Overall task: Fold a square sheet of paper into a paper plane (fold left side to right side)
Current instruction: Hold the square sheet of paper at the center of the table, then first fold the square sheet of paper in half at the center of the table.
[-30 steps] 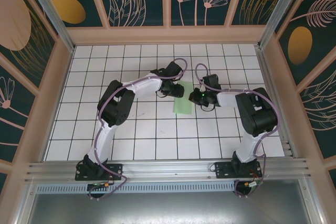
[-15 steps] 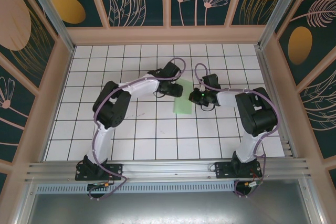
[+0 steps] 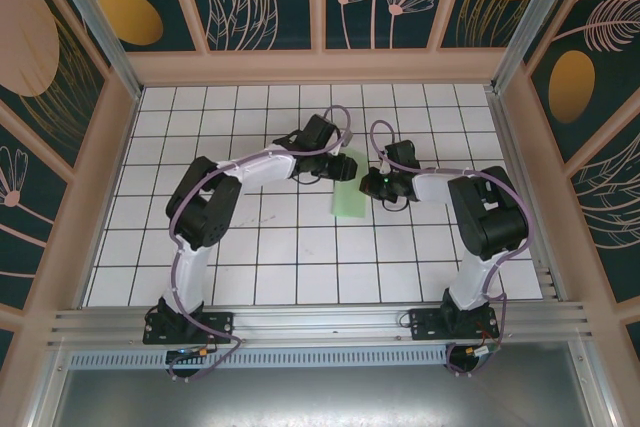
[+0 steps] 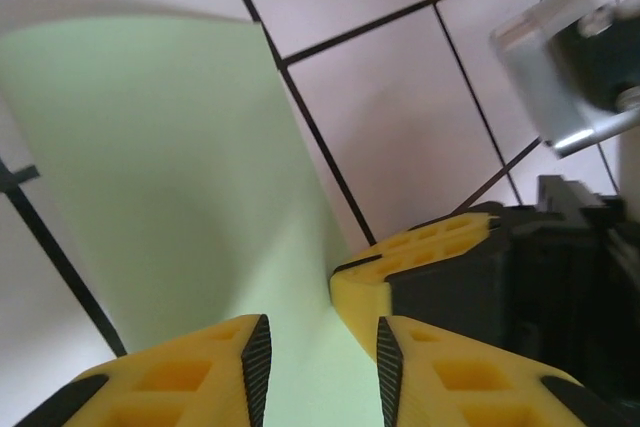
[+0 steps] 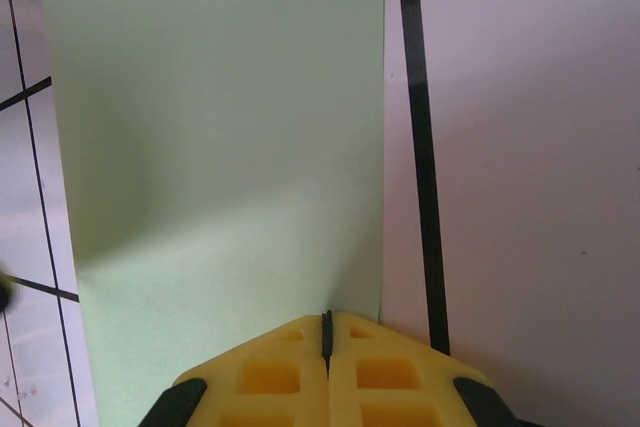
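My right claw (image 5: 326,325), pinched shut, pins the halved square sheet of paper (image 5: 220,127). My left claw (image 4: 320,352), narrowly parted, must next press the crease.

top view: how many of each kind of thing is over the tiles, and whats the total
pale green paper: 1
robot hands: 2 (left hand, right hand)
total: 3

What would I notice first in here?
Probably the pale green paper in the middle of the white tiled table, with the left arm and right arm reaching to it. Close up, the yellow left fingers stand apart over it, and the yellow right fingers are shut at its edge.
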### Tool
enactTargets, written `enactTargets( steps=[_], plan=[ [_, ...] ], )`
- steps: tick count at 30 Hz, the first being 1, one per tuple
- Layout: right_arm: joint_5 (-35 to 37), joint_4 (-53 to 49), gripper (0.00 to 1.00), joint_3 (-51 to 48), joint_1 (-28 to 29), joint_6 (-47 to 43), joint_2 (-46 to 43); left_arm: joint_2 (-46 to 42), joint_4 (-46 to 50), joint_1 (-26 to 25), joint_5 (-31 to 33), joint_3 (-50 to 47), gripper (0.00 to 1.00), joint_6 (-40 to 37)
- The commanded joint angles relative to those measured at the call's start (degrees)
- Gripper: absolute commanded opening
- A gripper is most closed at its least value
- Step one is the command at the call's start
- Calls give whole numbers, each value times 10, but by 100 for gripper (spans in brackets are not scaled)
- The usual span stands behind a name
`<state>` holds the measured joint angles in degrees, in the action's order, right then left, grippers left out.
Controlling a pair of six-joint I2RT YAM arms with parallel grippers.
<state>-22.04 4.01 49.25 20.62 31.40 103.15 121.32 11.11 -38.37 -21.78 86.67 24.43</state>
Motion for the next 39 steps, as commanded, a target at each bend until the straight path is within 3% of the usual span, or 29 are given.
enactTargets(
  steps=[1,19,32,39],
  plan=[
    [31,-53,2,-3,8,-14,30,22,-18,-1,-20,-8,37,6],
    [44,-88,1,-2,9,-34,35,39,-15,8,35,-60,35,-6],
    [41,-87,1,-3,9,-35,32,-36,-37,53,45,-136,34,-9],
    [39,-85,1,-1,10,-33,29,-90,-126,43,5,-166,26,14]
  ],
)
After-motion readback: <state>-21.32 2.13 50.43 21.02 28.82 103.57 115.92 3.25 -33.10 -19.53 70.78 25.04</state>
